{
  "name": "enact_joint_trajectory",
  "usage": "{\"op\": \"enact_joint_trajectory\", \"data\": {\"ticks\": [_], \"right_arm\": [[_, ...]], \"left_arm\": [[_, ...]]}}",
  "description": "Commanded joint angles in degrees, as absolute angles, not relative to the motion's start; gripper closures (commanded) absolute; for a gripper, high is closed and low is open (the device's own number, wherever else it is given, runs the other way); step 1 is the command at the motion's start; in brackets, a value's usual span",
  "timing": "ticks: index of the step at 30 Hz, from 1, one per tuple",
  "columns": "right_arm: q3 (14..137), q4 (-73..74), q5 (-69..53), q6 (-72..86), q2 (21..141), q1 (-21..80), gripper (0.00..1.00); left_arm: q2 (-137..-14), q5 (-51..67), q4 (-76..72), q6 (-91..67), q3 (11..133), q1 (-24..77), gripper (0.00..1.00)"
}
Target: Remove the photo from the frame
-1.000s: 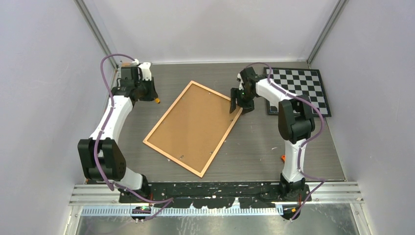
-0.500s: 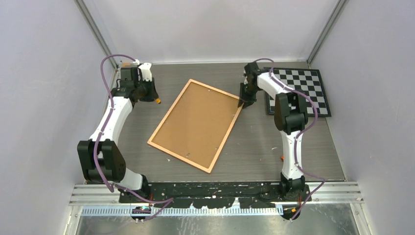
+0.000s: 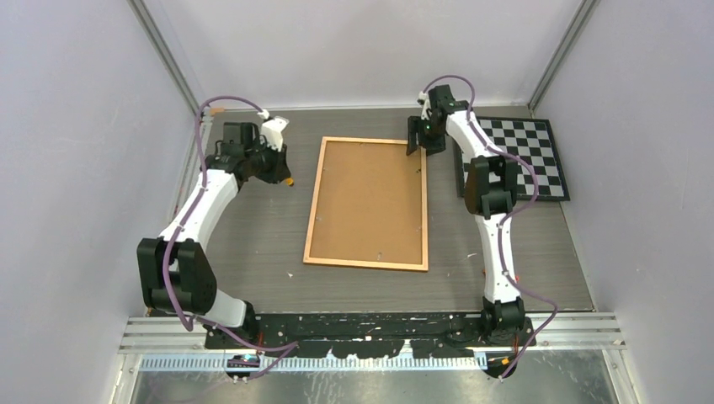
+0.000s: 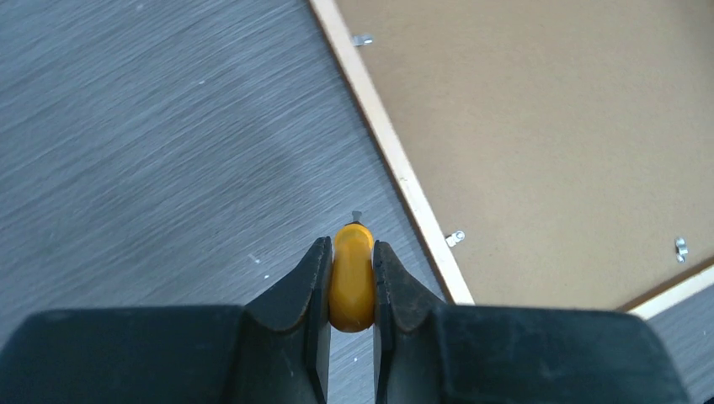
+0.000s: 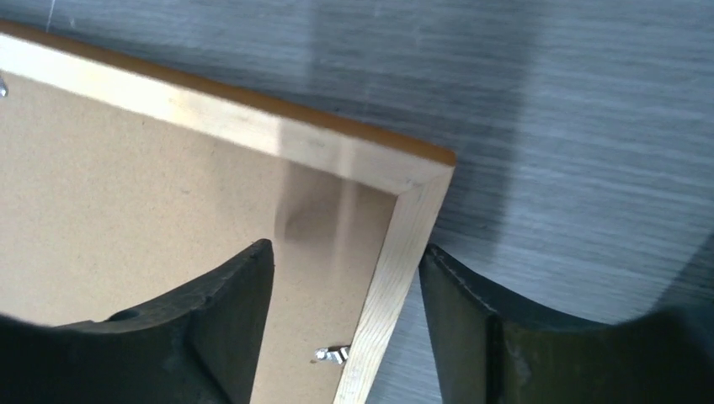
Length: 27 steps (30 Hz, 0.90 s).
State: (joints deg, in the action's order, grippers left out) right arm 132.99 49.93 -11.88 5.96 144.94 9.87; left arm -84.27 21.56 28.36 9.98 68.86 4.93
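The frame (image 3: 368, 202) lies back up, its brown backing board inside a narrow wooden border, edges square to the table. The photo is hidden under the board. My right gripper (image 3: 418, 139) hovers open over the frame's far right corner (image 5: 421, 177). One finger is over the board and the other outside the border, with a small clip (image 5: 333, 354) between them. My left gripper (image 3: 282, 175) is left of the frame, shut on a small yellow-handled tool (image 4: 352, 273). The tool's metal tip points at the table beside the border (image 4: 396, 168).
A black-and-white checkerboard (image 3: 522, 156) lies at the far right, next to the right arm. Small metal clips (image 4: 455, 238) sit along the frame's inner edge. Grey walls close in the table on three sides.
The frame has swung round from a diagonal to lie square with the table. My right gripper moved toward the far edge with its corner. My left gripper shifted right, toward the frame.
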Motion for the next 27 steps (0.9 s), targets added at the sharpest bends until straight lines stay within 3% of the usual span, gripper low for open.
{"op": "enact_joint_trajectory", "data": {"ticks": [1,8,16,27], "right_arm": [[126.0,48.8,-15.3,4.1,134.1,10.7,0.29],[108.3,51.1,-22.3,3.2,120.1,10.9,0.22],[96.1,53.8,-22.7,3.8,114.9,11.2,0.24],[91.7,56.5,-24.7,4.6,115.3,12.2,0.31]], "left_arm": [[-82.3,27.7,28.6,17.7,68.2,7.9,1.00],[-79.6,28.8,29.8,24.2,63.9,15.4,1.00],[-82.3,25.1,27.9,25.3,63.7,19.7,1.00],[-83.4,20.7,27.8,27.2,63.0,21.4,1.00]]}}
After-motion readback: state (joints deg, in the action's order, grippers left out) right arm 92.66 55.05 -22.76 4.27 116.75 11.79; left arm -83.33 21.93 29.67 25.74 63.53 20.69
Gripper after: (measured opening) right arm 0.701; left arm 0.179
